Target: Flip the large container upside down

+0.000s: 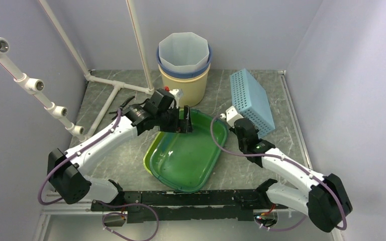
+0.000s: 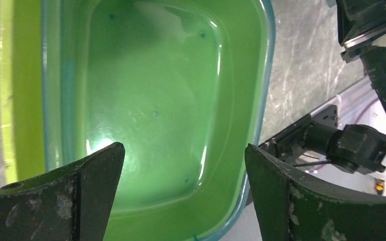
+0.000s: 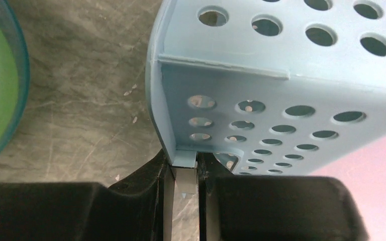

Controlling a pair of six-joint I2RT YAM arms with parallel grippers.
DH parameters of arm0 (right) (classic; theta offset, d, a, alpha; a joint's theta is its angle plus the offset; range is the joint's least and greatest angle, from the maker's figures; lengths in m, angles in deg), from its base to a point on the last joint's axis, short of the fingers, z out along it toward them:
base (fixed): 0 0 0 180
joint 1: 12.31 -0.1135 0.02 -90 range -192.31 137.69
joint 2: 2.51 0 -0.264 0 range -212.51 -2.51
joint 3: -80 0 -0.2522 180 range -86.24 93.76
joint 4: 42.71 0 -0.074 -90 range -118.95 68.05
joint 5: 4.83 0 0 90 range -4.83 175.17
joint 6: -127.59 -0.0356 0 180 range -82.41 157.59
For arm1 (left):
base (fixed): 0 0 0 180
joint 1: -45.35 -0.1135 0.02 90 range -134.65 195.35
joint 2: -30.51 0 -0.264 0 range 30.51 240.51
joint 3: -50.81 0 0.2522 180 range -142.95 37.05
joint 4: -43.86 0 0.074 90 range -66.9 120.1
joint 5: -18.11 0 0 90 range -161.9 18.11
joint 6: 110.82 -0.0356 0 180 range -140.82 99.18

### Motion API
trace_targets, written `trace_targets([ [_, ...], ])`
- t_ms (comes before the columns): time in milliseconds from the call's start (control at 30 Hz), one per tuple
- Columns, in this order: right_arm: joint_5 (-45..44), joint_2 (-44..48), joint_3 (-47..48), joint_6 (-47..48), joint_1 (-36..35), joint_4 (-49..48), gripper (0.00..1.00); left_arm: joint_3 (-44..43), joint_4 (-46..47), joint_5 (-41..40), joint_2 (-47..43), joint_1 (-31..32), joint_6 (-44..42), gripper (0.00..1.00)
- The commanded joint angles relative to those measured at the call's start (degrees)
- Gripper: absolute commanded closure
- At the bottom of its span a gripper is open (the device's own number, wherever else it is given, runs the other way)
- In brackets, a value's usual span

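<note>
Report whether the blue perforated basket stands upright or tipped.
Tipped: the blue basket leans at a slant, one rim corner pinched in the right hand.

Left hand (image 2: 182, 149) spread wide, right hand (image 3: 184, 169) pinched.

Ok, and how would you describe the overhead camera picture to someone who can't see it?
The right gripper pinches an edge of a pale blue perforated basket, holding it tilted over a grey table. The left gripper hangs open over a green tub; stacked buckets stand behind.
</note>
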Motion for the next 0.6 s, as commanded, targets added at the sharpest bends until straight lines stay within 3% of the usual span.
trace_targets([
  [0, -0.64, -2.93, -2.05, 9.11, -0.02, -11.47, 1.00, -1.69, -4.64, -6.90, -3.48, 0.28, -2.76, 0.05],
  [300, 0.90, -12.01, 4.10, 3.19, -0.03, -1.00, 1.00, -0.47, -13.80, -16.87, -5.91, -0.10, -4.38, 0.05],
  [567, 4.42, -17.58, 3.41, 4.85, 0.85, -5.64, 1.00, 1.02, -15.13, -20.87, -7.26, -1.57, -8.58, 0.05],
])
